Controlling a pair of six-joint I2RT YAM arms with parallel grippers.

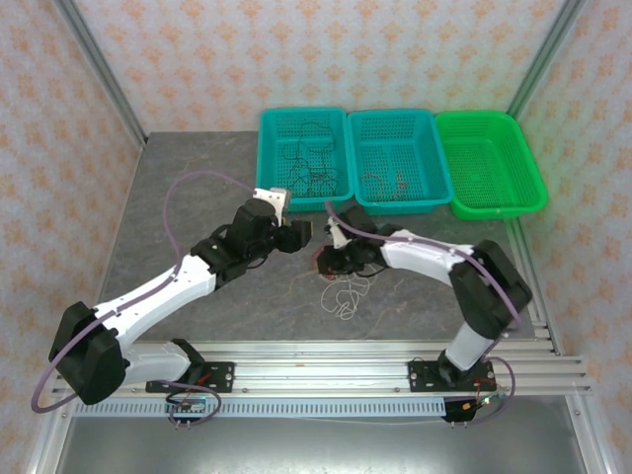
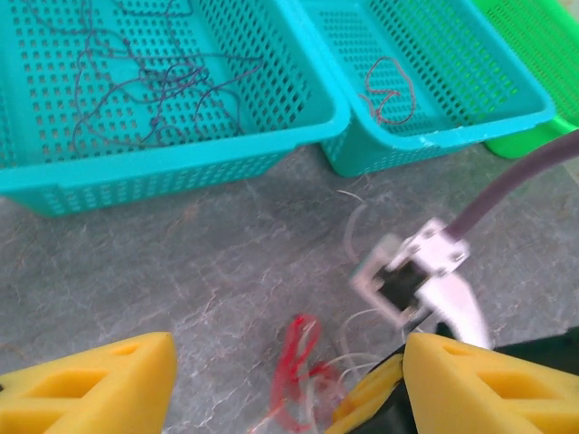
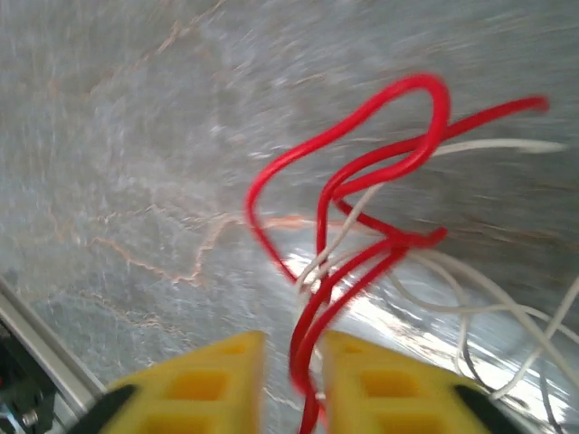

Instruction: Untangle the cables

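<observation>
We had the right gripper [image 3: 294, 348] pinched narrow on the red wire [image 3: 362, 158], its strands running up between the yellow fingers. We judged this grip was meant to lift the red loops off the white wire [image 3: 479, 294], which crossed through them just beyond the fingertips. The tangle lay on the grey table [image 1: 197, 197] near its middle, in front of the baskets, and the slack of the white wire trailed toward the near edge.

The left gripper [image 1: 296, 235] stood wide open with nothing in it, aimed at the same tangle. We took it to be waiting to catch the white wire while the other arm held the red.

The black wire [image 2: 154, 86] lay apart in the left teal basket [image 1: 269, 148], which suggested that each wire went to a basket of its own.

The right arm reached leftward, elbow bent, with its wrist low over the table. The left arm stretched diagonally toward the centre, its wrist turned to the right.
</observation>
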